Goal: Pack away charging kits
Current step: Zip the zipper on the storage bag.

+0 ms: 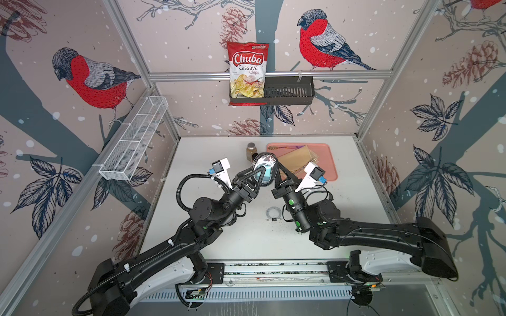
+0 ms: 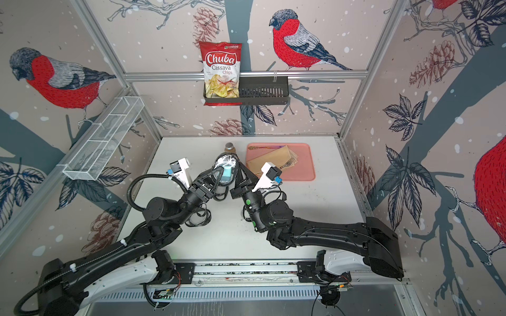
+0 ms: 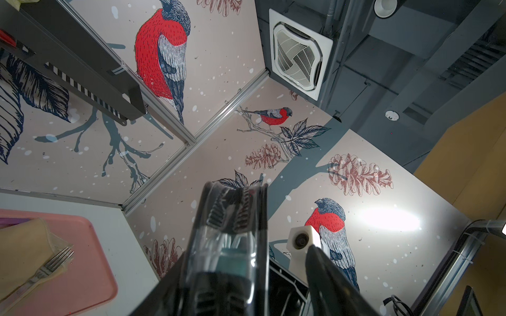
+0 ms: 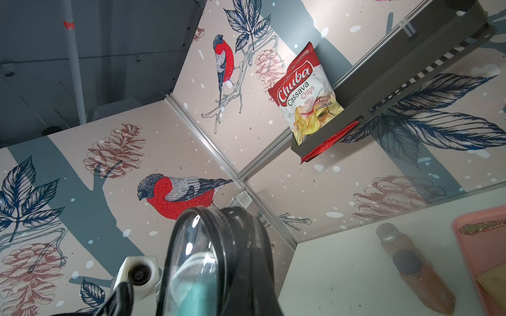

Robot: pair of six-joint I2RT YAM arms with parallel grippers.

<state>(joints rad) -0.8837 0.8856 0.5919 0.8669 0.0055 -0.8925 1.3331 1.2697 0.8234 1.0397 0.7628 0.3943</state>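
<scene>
white tabletop | bird-print walls | pink tray far right

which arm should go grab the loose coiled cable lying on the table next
Right. The coiled white cable lies just beside the right arm's wrist, and the left fingers span the clear black-rimmed oval case, apparently about to take it from the right gripper, so the left should stay.

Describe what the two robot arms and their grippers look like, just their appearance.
Both arms are matte black with white shells near their bases. The left arm carries a ribbed black cable conduit with white ties; the right arm shows small green lights on its wrist. The left gripper and right gripper have black triangular open-frame fingers, each with a white wrist camera housing and a blue connector.
</scene>
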